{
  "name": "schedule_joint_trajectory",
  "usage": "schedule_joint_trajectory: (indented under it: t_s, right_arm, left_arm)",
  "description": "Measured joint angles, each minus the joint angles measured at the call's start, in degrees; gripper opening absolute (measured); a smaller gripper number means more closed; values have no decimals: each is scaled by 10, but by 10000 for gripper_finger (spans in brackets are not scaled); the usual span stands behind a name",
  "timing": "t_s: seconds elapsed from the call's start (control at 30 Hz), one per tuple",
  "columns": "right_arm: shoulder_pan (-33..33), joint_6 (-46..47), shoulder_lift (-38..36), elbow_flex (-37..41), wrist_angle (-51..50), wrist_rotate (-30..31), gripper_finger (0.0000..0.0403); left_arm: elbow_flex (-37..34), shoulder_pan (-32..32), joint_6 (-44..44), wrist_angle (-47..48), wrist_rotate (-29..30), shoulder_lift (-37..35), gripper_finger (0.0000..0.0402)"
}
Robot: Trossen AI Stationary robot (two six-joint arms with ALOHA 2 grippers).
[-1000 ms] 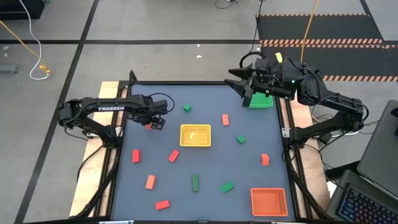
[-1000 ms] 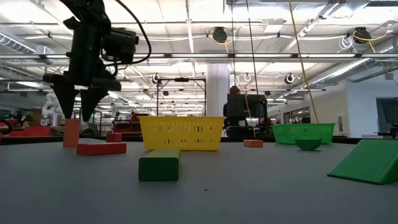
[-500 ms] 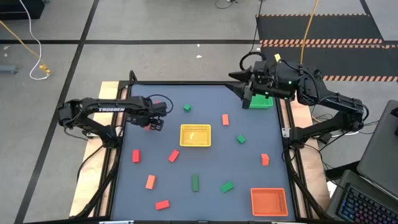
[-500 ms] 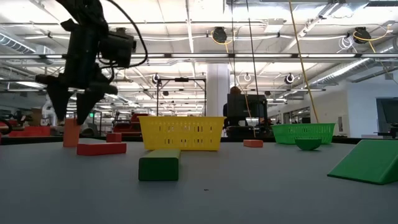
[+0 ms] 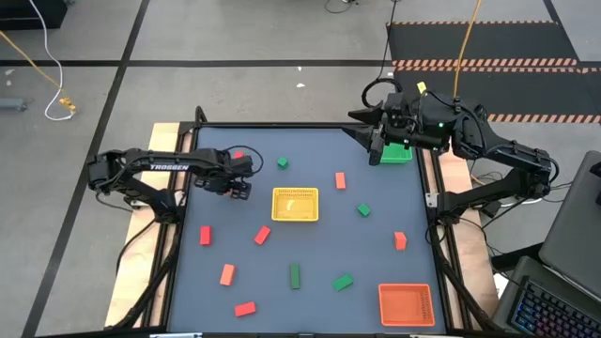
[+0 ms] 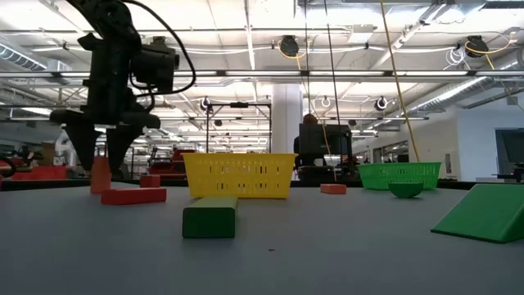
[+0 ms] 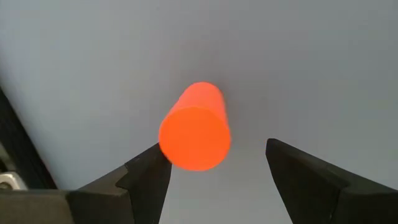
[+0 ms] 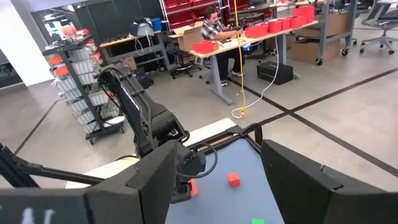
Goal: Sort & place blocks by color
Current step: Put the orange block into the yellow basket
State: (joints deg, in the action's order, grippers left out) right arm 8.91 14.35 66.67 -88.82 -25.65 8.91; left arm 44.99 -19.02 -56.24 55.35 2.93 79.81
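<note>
Red, orange-red and green blocks (image 5: 294, 274) lie scattered (mostly apart) across the table.

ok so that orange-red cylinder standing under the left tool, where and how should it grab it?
Probably straight down from above, closing on the round sides of the upright orange-red cylinder. It stands on end, and the open left tool hangs above it, slightly off-centre, so centre first.

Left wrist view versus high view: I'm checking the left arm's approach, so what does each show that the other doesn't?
Only the left wrist view shows the round end of an upright orange-red block just ahead of the open left gripper. Only the high view shows the yellow tray, orange tray and the right gripper over the green tray. Both show the grey table.
</note>
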Motion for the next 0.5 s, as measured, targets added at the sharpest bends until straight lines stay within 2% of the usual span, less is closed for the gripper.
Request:
schedule_joint_trajectory:
  t_s: [0.5]
  right_arm:
    - [0, 0, 0, 0, 0, 0, 228]
  left_arm:
    - [-4, -7, 6, -14, 32, 0, 262]
